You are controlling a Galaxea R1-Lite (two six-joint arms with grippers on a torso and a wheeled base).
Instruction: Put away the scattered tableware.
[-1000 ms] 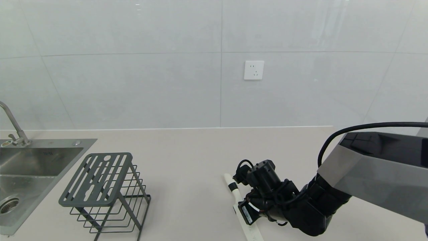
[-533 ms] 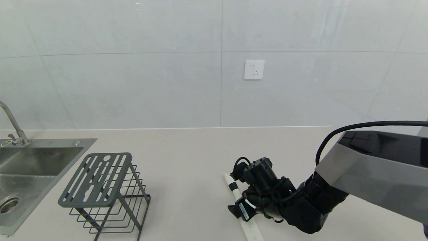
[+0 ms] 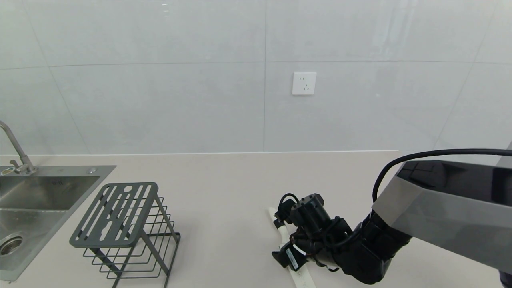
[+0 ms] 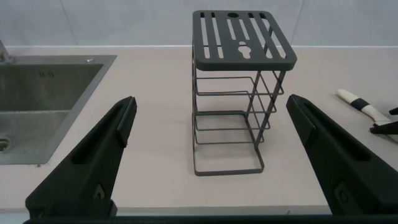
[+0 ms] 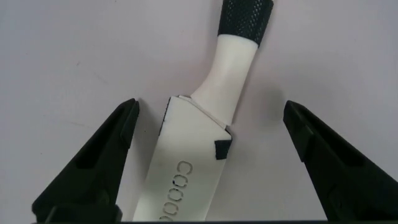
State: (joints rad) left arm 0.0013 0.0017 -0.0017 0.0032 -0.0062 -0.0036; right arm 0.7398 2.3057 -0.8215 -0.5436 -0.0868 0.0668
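Since a second ago our right gripper (image 3: pixel 289 257) has opened wide, barely moving, over the white knife (image 3: pixel 282 233). The knife lies flat on the counter (image 3: pixel 224 180), handle end toward the wall, right of the knife rack (image 3: pixel 120 216) and well apart from it. Right wrist view: jaws spread wide, straddling the knife where blade meets handle, fingers (image 5: pixel 93 168) clear of it on both sides. Our left gripper (image 4: pixel 214 162) is also spread wide, facing the rack with the sink (image 4: pixel 43 93) off to one side.
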